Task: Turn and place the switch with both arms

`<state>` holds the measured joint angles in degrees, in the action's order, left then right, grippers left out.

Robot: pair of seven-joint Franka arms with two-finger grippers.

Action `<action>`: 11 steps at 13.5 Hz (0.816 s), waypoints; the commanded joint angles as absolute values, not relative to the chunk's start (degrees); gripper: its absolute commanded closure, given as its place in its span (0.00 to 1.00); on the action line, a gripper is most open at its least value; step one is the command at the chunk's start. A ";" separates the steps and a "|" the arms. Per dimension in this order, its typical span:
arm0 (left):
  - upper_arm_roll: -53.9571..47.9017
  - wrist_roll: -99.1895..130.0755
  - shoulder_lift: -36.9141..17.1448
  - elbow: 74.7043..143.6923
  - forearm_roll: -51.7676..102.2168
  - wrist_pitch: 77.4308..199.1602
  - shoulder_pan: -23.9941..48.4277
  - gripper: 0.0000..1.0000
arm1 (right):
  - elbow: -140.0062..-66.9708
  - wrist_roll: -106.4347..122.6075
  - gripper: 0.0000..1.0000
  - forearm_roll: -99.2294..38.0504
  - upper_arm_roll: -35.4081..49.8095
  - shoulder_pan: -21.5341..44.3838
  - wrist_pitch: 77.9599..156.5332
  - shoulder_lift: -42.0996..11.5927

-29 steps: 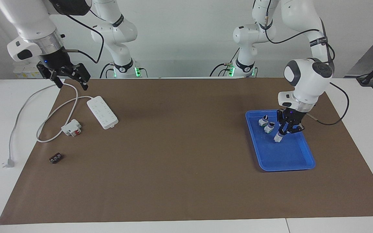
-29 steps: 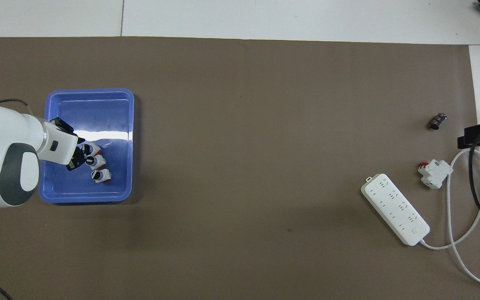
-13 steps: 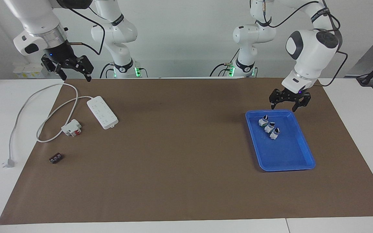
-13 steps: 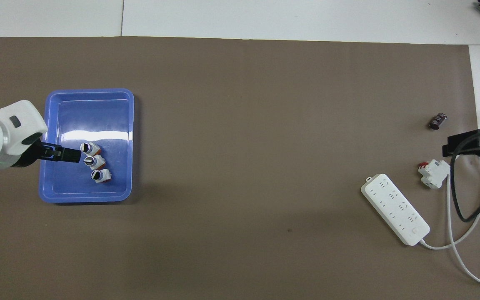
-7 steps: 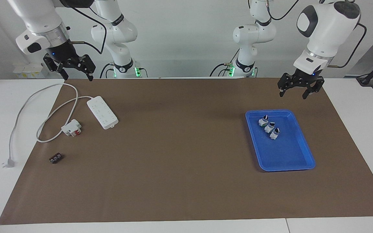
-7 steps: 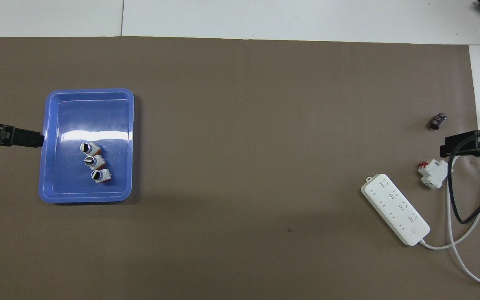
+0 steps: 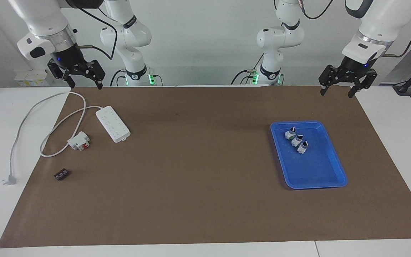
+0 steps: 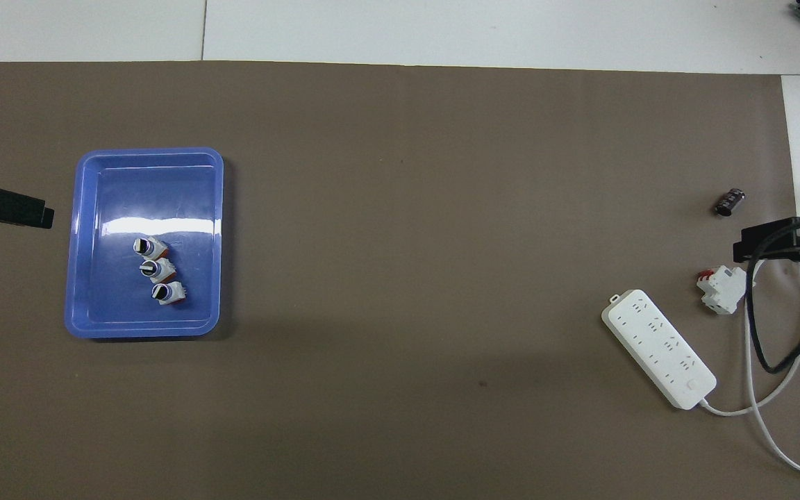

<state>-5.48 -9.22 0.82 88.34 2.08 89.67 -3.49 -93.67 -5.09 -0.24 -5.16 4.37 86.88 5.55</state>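
Resting in blue tray [image 7: 328,177], three switches [image 7: 297,140] (no legible writing), fingers [image 7: 321,91] spread

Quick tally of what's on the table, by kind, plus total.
Rotary switches, in the blue tray: 3
Blue tray: 1
White power strip: 1
White-and-red boxy switch: 1
Small dark brown cylinder: 1
Total: 7

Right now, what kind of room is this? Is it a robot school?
Probably a robot lab. Two glossy white robot arms hang over a table with a brown mat, a blue plastic tray of small rotary switches, and a white power strip.
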 commanded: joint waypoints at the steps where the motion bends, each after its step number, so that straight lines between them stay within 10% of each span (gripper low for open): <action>1: -5.62 -8.53 -0.35 85.43 2.20 86.05 -3.69 0.00 | -95.19 -5.98 0.00 -0.09 -5.36 4.66 87.28 6.94; 11: 4.57 -8.61 0.35 85.52 2.46 85.00 5.89 0.00 | -95.19 -5.98 0.00 -0.09 -5.36 4.66 87.28 6.94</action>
